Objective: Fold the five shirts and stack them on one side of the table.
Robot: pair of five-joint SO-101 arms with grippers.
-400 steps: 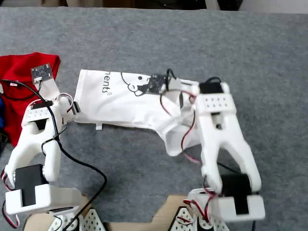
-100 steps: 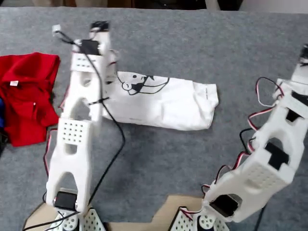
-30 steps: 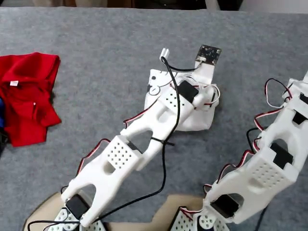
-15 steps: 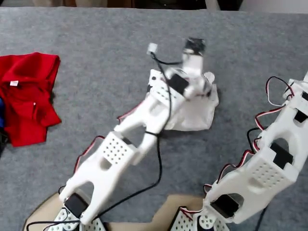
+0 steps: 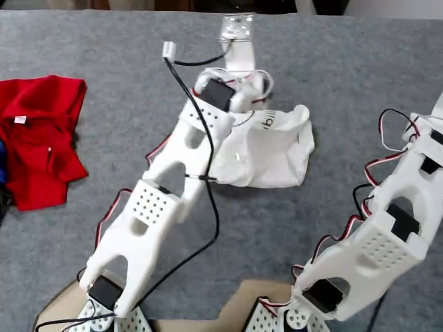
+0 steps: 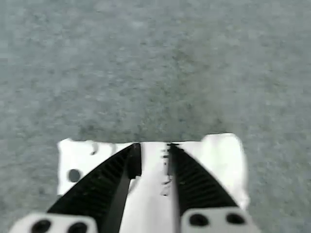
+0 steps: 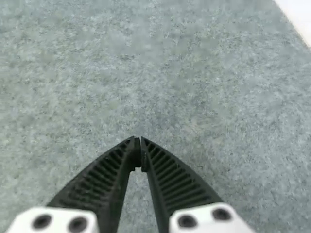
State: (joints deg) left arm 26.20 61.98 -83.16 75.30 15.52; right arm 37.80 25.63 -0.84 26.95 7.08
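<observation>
Midway through the fold: the white shirt (image 5: 273, 149) lies in a compact, slightly rumpled packet in the middle of the table (image 5: 360, 62). It is well apart from the red shirt (image 5: 41, 135), lying loose at the left edge (a sliver of blue (image 5: 2, 173) shows beside it). Stacking looks not yet done. The left hand (image 6: 153, 151) hangs over the packet's far edge, fingers slightly parted and gripping nothing. The right hand (image 7: 140, 141), closed and empty, is over bare table.
</observation>
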